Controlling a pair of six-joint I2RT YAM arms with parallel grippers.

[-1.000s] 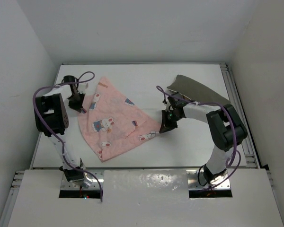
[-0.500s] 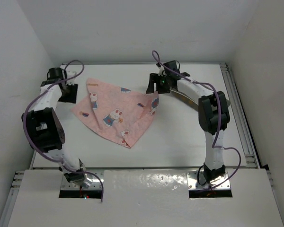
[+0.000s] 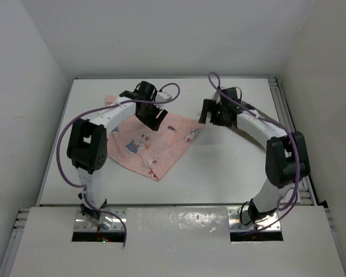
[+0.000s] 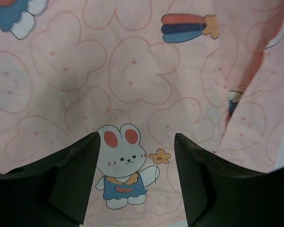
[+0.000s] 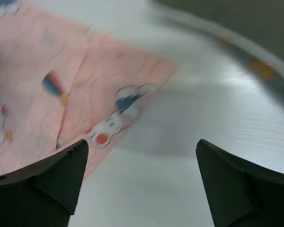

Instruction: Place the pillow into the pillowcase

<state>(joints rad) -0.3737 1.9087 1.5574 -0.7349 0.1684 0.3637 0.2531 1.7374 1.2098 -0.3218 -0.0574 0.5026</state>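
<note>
Pillowcase [image 3: 155, 151] spread left-centre; pillow [image 5: 236, 19] far right; table [image 3: 219, 173] strip between.

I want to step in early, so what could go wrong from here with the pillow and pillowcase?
1. The pillowcase lies creased with a fold overlapping itself; the open left gripper above it might pinch both layers shut.
2. The pillow sits apart, mostly hidden beneath the right arm, so the open right gripper may struggle to grasp it cleanly.
</note>
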